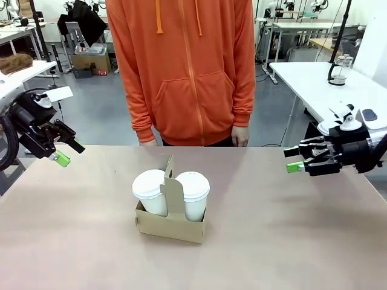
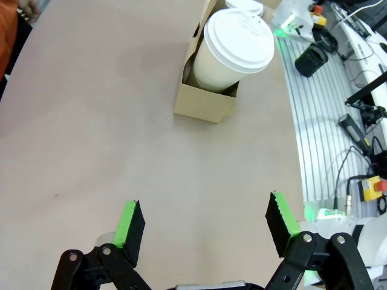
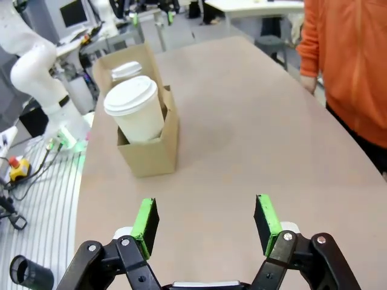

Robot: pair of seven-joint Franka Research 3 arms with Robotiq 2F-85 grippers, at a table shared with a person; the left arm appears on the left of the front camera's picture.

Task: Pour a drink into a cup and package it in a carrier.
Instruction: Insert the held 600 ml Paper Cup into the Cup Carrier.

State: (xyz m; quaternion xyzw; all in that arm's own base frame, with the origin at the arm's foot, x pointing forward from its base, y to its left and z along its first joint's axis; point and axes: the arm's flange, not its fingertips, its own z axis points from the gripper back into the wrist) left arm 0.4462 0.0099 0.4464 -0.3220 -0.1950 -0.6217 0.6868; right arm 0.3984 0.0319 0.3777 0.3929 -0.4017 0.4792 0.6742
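The brown cardboard carrier (image 1: 171,226) stands in the middle of the table with its handle tab upright. Two lidded white paper cups sit in it, one per compartment: the left cup (image 1: 150,192) and the right cup (image 1: 193,194). The carrier (image 2: 205,99) and a cup (image 2: 233,51) appear at the top of the left wrist view, and again as carrier (image 3: 151,148) and cup (image 3: 136,116) in the right wrist view. My left gripper (image 1: 68,152) hovers open at the table's left edge, empty. My right gripper (image 1: 294,159) hangs open over the right side, empty. The jug of drink stands on the white table in the background at the right.
A person in an orange hoodie (image 1: 184,66) stands at the far side, hands down at the table's edge. Bare tabletop (image 1: 284,229) surrounds the carrier. Other tables and equipment stand in the background.
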